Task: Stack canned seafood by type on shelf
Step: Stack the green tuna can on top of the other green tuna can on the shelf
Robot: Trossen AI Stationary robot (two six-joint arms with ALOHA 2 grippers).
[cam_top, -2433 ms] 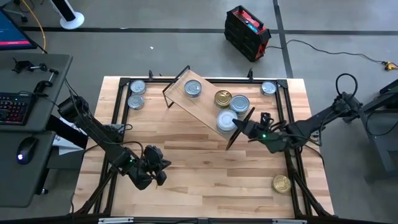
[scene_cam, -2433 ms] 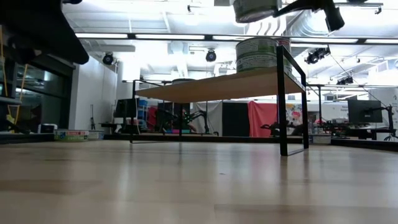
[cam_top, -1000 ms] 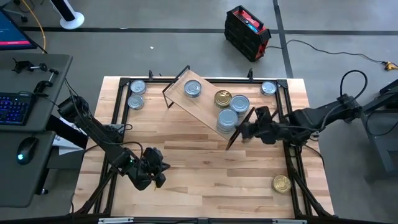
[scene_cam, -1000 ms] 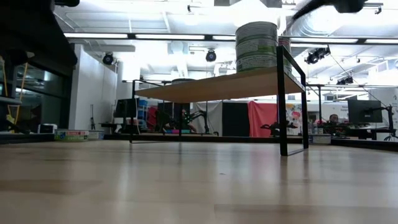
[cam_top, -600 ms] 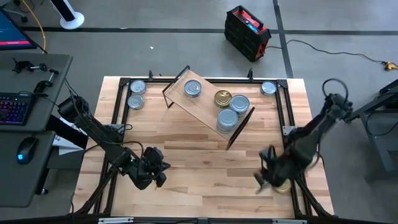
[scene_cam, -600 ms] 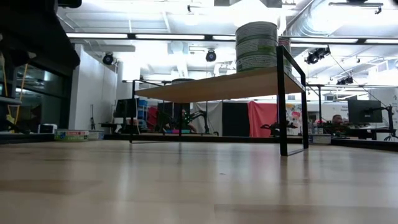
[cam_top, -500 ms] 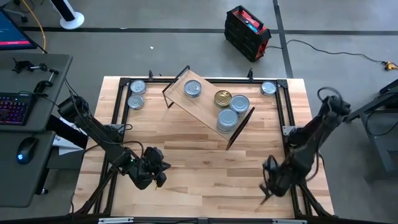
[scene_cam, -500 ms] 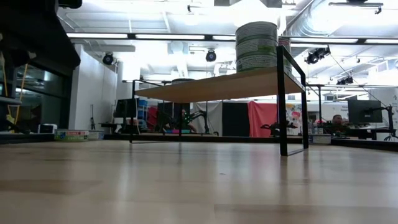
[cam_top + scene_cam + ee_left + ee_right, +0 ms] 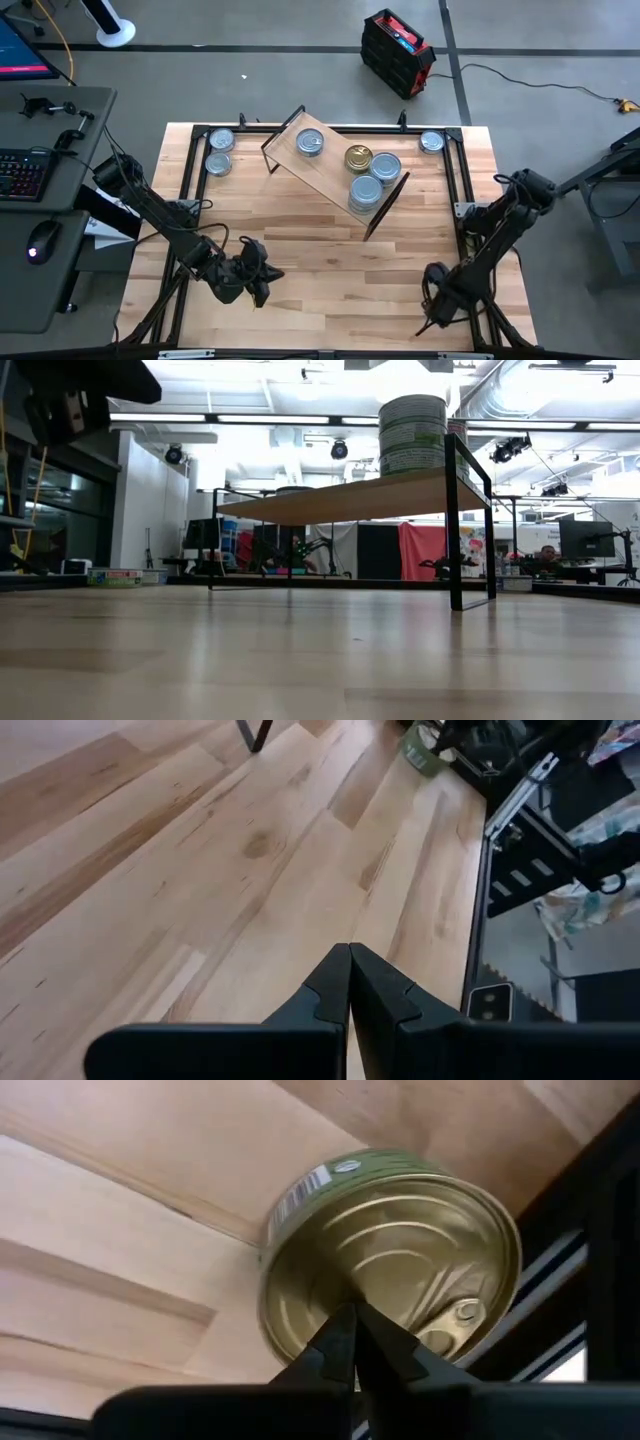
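Observation:
The shelf (image 9: 335,170) stands slanted at the far middle of the table, carrying silver-blue tins (image 9: 311,142), one gold tin (image 9: 359,158) and a stack of tins (image 9: 412,435) at its right end. A gold-topped can (image 9: 390,1270) sits on the table by the near right edge; the arm hides it in the high view. My right gripper (image 9: 350,1312) is shut, pointing down, its tips over that can's lid. My left gripper (image 9: 349,960) is shut and holds nothing, above the near left part of the table (image 9: 255,280). My right gripper comes from above with shut fingertips (image 9: 340,1330) over the middle of the can's gold lid (image 9: 385,1255). I cannot tell whether they touch it. The can rests on the table beside the black frame rail.
Two silver-blue tins (image 9: 220,150) sit at the far left corner and one (image 9: 432,141) at the far right corner. A black metal frame (image 9: 466,210) runs along the table's edges. Bare planks (image 9: 330,270) lie between the two arms.
My right gripper has swung from beside the shelf's right end toward the near right corner and down, turning to point downward over the gold can. My left gripper has tipped slightly where it is.

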